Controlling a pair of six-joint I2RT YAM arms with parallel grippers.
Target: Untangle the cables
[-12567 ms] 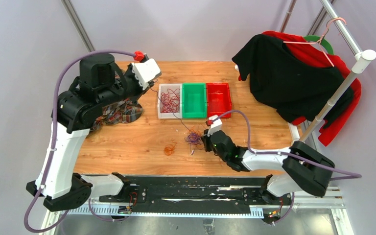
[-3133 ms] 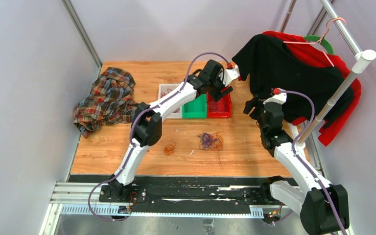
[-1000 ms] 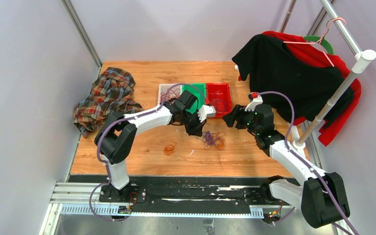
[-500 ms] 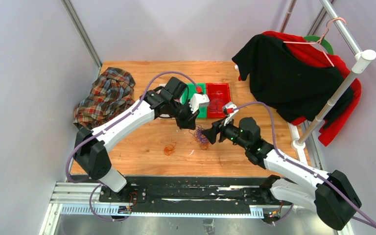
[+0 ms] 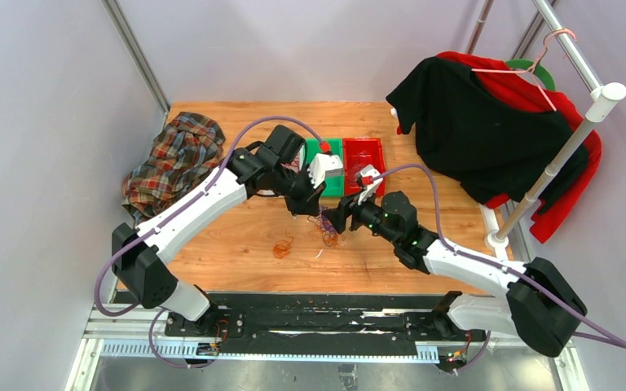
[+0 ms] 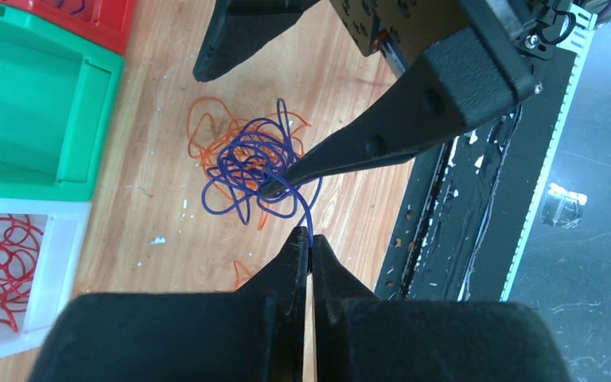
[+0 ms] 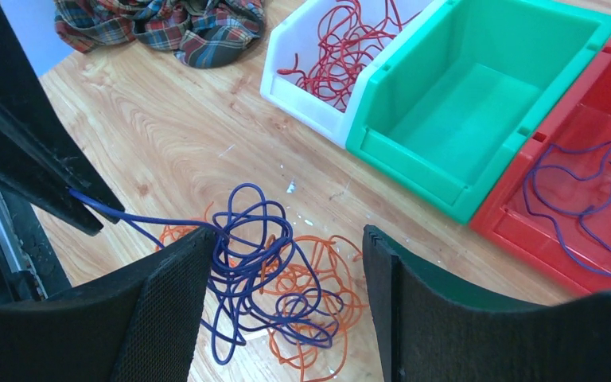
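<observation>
Cables (image 7: 264, 263) in purple and orange form a loose tangle on the wooden table (image 5: 236, 262), about midway between its left and right edges and nearer the near edge than the far one, in front of the green bin (image 7: 477, 103). The left gripper (image 6: 309, 243) has its fingers pressed together on the end of one purple cable (image 7: 139, 216), which runs almost straight out of the tangle. The right gripper (image 7: 286, 239) stands wide open astride the tangle and grips nothing. In the left wrist view one of its fingers (image 6: 414, 119) reaches with its tip into the purple loops, while the other stays clear of them. A small orange coil (image 5: 282, 247) lies apart from the tangle, towards the left edge. Red cables (image 7: 338, 48) lie in the white bin (image 7: 302, 107), and further purple cables (image 7: 597, 183) lie in the red bin (image 7: 541, 248). A plaid cloth (image 5: 175, 159) is heaped at the left edge.
</observation>
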